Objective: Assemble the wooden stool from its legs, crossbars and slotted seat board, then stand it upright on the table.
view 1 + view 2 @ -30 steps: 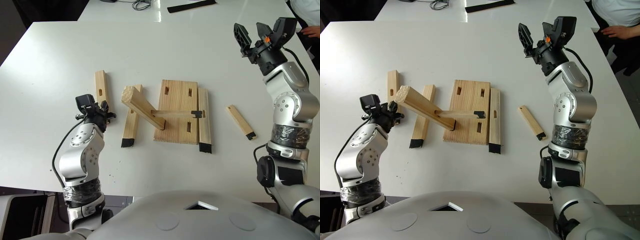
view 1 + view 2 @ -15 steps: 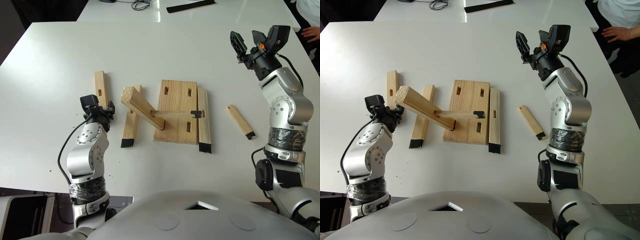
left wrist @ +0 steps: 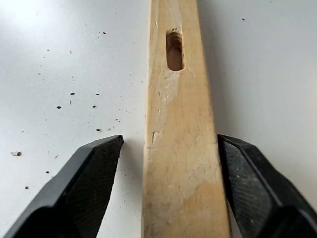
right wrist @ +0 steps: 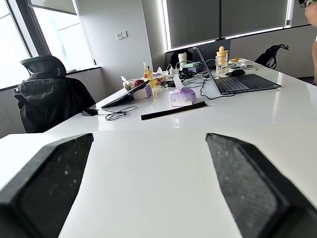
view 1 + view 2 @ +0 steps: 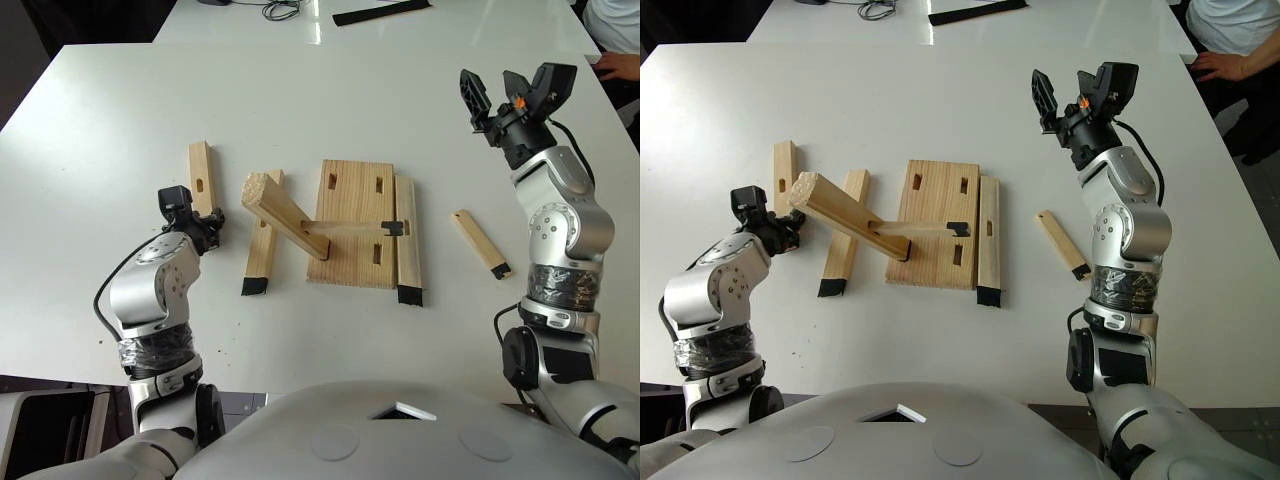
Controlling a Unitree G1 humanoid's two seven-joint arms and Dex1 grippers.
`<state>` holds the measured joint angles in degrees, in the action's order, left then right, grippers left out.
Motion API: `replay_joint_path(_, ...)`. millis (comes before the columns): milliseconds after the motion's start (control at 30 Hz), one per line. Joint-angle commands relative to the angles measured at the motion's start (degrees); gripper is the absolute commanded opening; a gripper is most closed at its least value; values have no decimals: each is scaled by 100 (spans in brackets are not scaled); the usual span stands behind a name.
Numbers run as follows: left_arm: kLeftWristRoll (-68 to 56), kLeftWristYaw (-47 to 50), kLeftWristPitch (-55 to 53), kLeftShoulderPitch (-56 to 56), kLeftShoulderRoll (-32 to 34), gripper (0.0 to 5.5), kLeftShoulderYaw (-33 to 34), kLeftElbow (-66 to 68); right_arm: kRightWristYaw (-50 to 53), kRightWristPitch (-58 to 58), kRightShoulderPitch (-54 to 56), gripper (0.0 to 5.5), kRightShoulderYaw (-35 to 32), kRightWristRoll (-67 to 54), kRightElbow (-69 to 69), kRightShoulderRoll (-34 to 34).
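Left pincer (image 3: 169, 143) is open at medium width, straddling the near end of the short slotted piece (image 5: 202, 178). One finger touches the wood edge, the other has a small gap. Nothing is gripped yet. The piece lies flat on the table (image 5: 110, 110), slot up, well left of the seat board (image 5: 355, 200).

Seat board is flat mid-table, slots up. A half-built sub-assembly sits on it: thick leg (image 5: 285, 215) upright in the board's near-left slot, with a crossbar (image 5: 350, 228) plugged into it and held level above the board. One black-tipped leg (image 5: 262, 255) lies left of the board, partly hidden by the upright leg. Another (image 5: 408, 240) lies along the board's right edge, touching it. Loose short crossbar (image 5: 481, 243) is to the right, apart. By my read the stool is far from done.

Right pincer (image 5: 512, 88) is wide and empty, held up over the far right of the table.

Step in hand, as I judge it: grab the slotted piece. To do it well:
- Centre the fingers so both pads land together, otherwise closing will skew the piece.
- Grip the long side faces, clear of the slot.
- Close fully before lifting.
- Lift straight up so the piece doesn't sweep into the upright leg nearby.

Versus 1 s ago: the left elbow has swung outward and the left pincer has crept forward onto the piece's end. Right pincer has come down a bit and toward centre. Wood parts are unmoved.
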<state>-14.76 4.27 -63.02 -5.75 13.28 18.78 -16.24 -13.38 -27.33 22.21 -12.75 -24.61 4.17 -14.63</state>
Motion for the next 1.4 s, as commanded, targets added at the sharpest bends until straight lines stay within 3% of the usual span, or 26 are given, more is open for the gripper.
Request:
replay_joint_path(33, -39, -29, -606, -39, -45, 336, 58, -28, 109, 26, -117, 418, -44, 13, 151, 72)
replay_joint_path(133, -143, -112, -1044, -142, -130, 336, 136, -166, 171, 39, -178, 418, -48, 11, 225, 134)
replay_joint_path(267, -197, -174, -1614, -277, -246, 274, 284, -339, 257, 84, -241, 418, -57, 21, 295, 225)
replay_joint_path(433, -10, -268, -1403, -296, 33, 201, 119, -141, 340, 162, -357, 418, -54, 55, 342, 312)
replay_joint_path(767, 60, -386, -586, -402, 120, 201, -96, -139, 429, 288, -179, 418, -73, 122, 177, 319)
replay_joint_path(967, -325, -582, 318, -1920, 212, 201, 488, 293, 131, 526, 431, 418, 111, 306, -409, 164)
replay_joint_path(1167, -1590, -1383, 869, -3245, 107, 201, 802, 91, -271, -425, 1988, 418, -539, -1097, -1094, 166)
replay_joint_path(1300, -2870, -2008, 823, -3651, 12, 201, 754, -503, -1339, -1098, 2711, 418, 78, -1422, -978, -173)
replay_joint_path(1400, -3571, -2803, 792, -3448, 306, 201, 589, -725, -2149, -1636, 3153, 418, 396, -1872, -665, -341)
